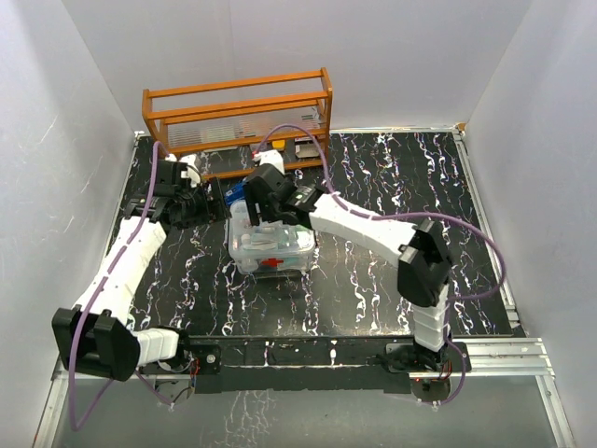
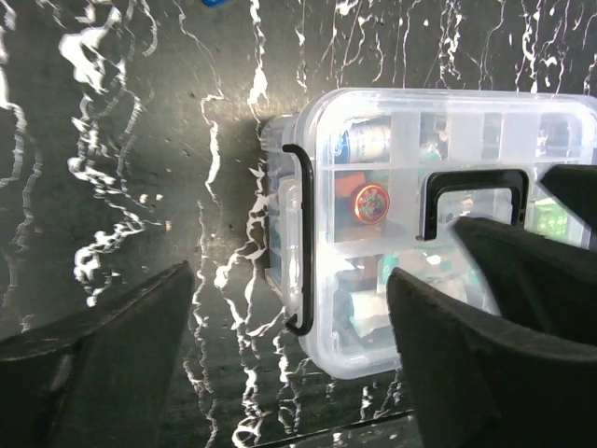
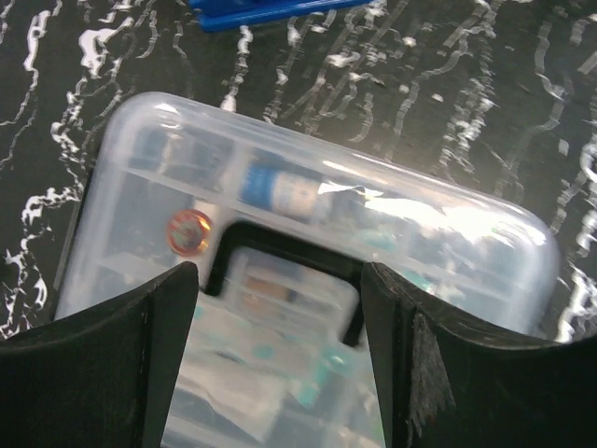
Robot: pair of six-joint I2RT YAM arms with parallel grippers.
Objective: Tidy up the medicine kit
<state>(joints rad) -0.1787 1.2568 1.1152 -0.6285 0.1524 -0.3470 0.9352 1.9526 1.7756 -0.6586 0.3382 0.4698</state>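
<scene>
The medicine kit (image 1: 272,247) is a clear box with a red cross on its front, on the dark marbled table. Its clear lid is on, with a dark handle (image 3: 280,250) on top. Small bottles and packets show through the lid. My right gripper (image 3: 280,355) is open just above the lid, its fingers either side of the handle; it also shows in the top view (image 1: 266,201). My left gripper (image 2: 289,373) is open and empty, well above the table at the kit's left end, by the black side clip (image 2: 303,243). It shows in the top view (image 1: 207,207) too.
An orange wooden rack (image 1: 238,117) holding a clear tray stands at the back left. A blue object (image 1: 235,194) lies just behind the kit, between the two grippers. White walls close in the table on three sides.
</scene>
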